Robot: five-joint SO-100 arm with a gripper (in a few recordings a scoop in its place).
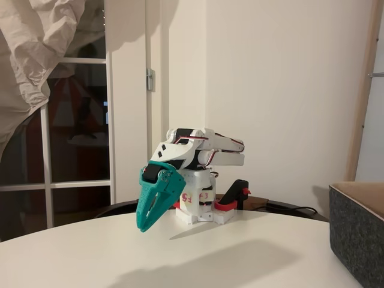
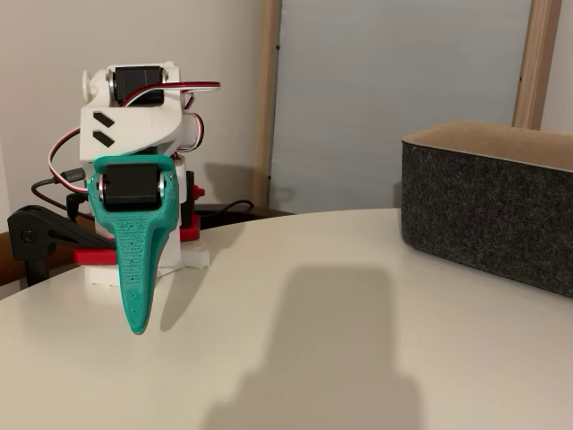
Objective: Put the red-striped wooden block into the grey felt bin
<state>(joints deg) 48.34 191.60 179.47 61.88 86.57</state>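
Observation:
The white arm is folded low over its base, and my teal gripper [image 1: 143,227] points down at the white table, its tip just above the surface. In the other fixed view the gripper [image 2: 137,328] hangs at the left as one narrow wedge. Its jaws lie together and hold nothing. The grey felt bin [image 1: 359,240] stands at the right table edge, well clear of the gripper. Its dark charcoal wall and tan inside show again at the bin [image 2: 488,219] on the right. The red-striped wooden block is out of view.
The round white table [image 2: 295,331] stretches bare between the gripper and the bin. The arm's base [image 1: 198,213] is clamped at the table's far edge with a black and red clamp [image 1: 237,197]. A window and a wall stand behind.

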